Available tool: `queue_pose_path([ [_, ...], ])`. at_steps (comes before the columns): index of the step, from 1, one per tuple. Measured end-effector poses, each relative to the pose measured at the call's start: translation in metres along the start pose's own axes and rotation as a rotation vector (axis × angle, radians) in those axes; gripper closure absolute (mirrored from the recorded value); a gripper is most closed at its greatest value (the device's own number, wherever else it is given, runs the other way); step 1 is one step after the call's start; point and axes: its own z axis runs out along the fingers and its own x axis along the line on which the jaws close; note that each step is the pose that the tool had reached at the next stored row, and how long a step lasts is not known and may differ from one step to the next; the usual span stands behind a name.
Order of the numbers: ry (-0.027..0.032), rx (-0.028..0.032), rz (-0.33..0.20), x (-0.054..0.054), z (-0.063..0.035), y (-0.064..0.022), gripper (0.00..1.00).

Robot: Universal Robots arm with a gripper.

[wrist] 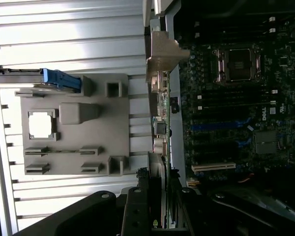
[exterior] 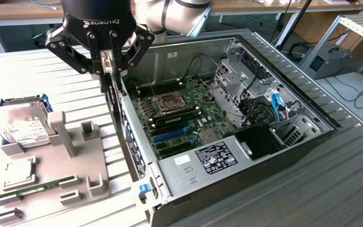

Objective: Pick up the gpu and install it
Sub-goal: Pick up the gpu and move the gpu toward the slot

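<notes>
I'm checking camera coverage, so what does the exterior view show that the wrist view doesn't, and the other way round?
Exterior view adds the power supply with its label and the blue cable inside the case. Wrist view adds the silver bracket at the card's far end, seen along the card. Both share the tool shut on the gpu, the gray fixture, the hard drive and the CPU socket.

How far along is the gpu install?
Pickup done: the claw is shut on the gpu, off the grey fixture. In hand: it hangs edge-on at the open computer case's rear edge. Left: seating; the blue slots on the motherboard are bare.
</notes>
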Motion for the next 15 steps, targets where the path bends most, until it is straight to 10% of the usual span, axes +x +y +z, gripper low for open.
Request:
queue_pose_path([
  [15,-0.0002,0.0029,0.0,-0.0096,0.0008,0.0007,0.74],
])
